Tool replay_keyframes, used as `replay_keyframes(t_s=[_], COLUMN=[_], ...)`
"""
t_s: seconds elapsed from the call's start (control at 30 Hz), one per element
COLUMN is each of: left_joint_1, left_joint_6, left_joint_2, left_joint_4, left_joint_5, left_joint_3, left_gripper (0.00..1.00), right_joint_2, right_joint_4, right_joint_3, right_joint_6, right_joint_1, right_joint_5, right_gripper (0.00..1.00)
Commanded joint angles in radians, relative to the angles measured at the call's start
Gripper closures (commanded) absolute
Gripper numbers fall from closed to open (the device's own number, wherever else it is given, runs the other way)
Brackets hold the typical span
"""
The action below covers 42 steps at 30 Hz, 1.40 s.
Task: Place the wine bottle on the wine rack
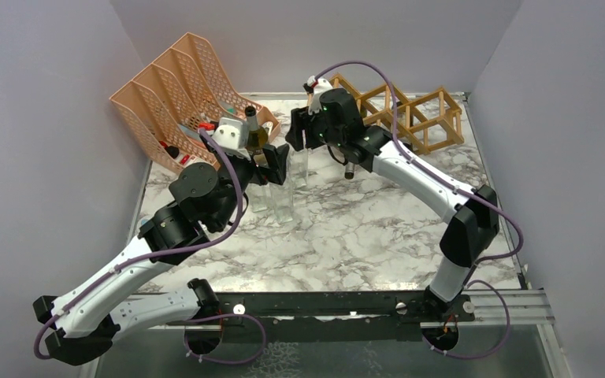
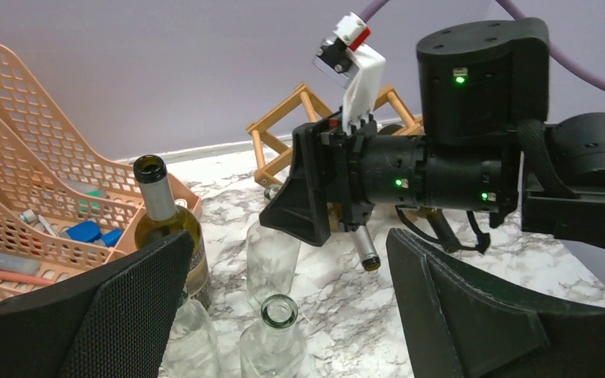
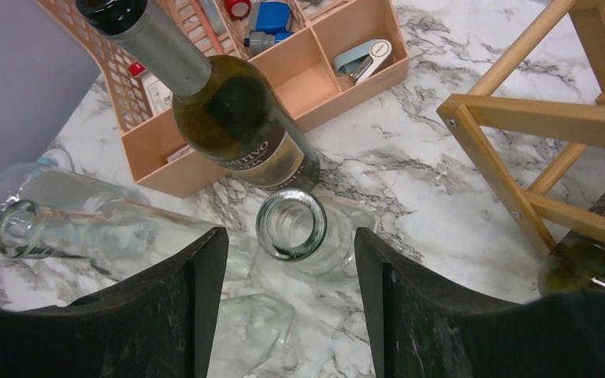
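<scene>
Wine bottle (image 3: 240, 126): it stands on the marble table (image 1: 362, 228), just beside the front of the peach file organizer (image 1: 177, 87), with clear bottles close around it.
Long axis: upright, open mouth on top. It looks tilted in the right wrist view, but I judge this comes only from the camera angle.
Right gripper (image 3: 290, 236): the fingers are wide apart and hold nothing. They hang over the mouth of a clear bottle (image 3: 291, 224). The wine bottle is beyond this one, toward the left finger's side.
Left gripper (image 2: 287, 244): also spread wide and empty. The wine bottle is just behind its left finger, outside the gap.
Nearer arm: both are near. I cannot say surely which is nearer.
Wine rack (image 3: 536, 118): at the back right of the table, well apart from the bottle, on the right arm's side.
Hidden: the bottle's foot is behind the clear bottle, and in the top view the left wrist covers most of it. A dark bottle-like shape low in the rack is cut off.
</scene>
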Motion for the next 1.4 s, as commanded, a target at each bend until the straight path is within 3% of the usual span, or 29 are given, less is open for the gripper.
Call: replay_keyframes(t_s=[0.0, 0.33, 0.57, 0.67, 0.93, 1.17, 1.37], left_joint_1=[0.000, 0.001, 0.000, 0.001, 0.001, 0.001, 0.001], left_joint_6=[0.018, 0.024, 0.012, 0.007, -0.006, -0.026, -0.028], left_joint_2=[-0.007, -0.017, 0.023, 0.031, 0.035, 0.053, 0.104], left_joint_4=[0.027, 0.028, -0.037, -0.037, 0.000, 0.082, 0.193], left_joint_5=[-0.023, -0.021, 0.021, 0.024, 0.066, 0.169, 0.348], left_joint_3=[-0.005, -0.030, 0.004, 0.004, -0.018, -0.094, -0.181], left_gripper=[0.01, 0.01, 0.01, 0.01, 0.01, 0.01, 0.01], right_joint_2=[0.061, 0.090, 0.039, 0.000, -0.211, -0.425, -0.619], right_joint_4=[-0.010, 0.082, 0.187, 0.207, 0.223, 0.082, -0.070], right_joint_3=[0.073, 0.040, -0.038, -0.066, -0.207, -0.334, -0.403], right_joint_6=[-0.087, -0.203, -0.278, -0.276, -0.223, -0.137, -0.085], right_joint_1=[0.006, 0.025, 0.041, 0.041, 0.041, 0.041, 0.040], right_joint_5=[0.038, 0.054, 0.031, 0.060, 0.069, 0.110, 0.122], right_gripper=[0.38, 0.53, 0.81, 0.89, 0.93, 0.93, 0.94])
